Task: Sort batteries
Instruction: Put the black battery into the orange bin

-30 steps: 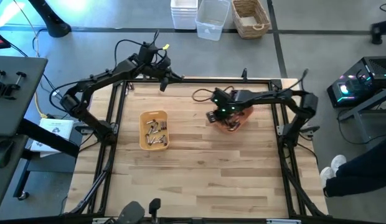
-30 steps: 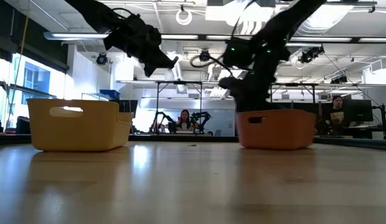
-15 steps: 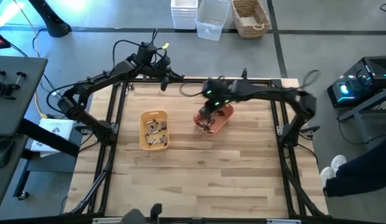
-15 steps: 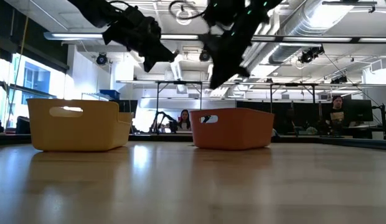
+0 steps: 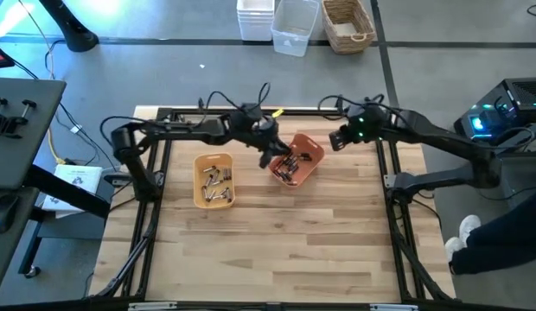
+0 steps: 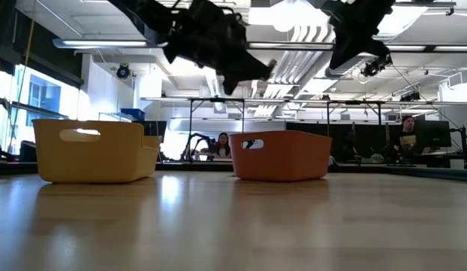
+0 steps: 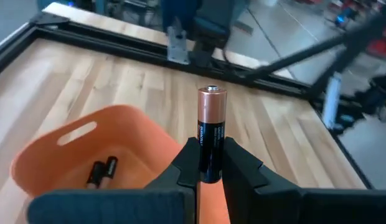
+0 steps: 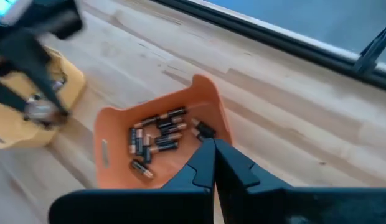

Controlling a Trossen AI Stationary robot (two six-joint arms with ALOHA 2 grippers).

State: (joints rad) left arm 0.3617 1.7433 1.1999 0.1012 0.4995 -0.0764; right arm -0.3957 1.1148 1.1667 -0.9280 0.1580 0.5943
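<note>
Battery (image 7: 211, 134), copper-topped black cell, stands upright clamped between the left gripper (image 7: 210, 163) fingers, held over the rim of the orange tray (image 5: 309, 149), at roughly 9 o'clock of that tray. More cells (image 8: 152, 140) lie in the orange tray; others sit in the yellow tray (image 5: 199, 177) toward 9 o'clock. Right gripper (image 8: 213, 152) clenched empty, hovering at 3 o'clock of the orange tray. Step judged: delivery. Next: centre over the tray, release.
</note>
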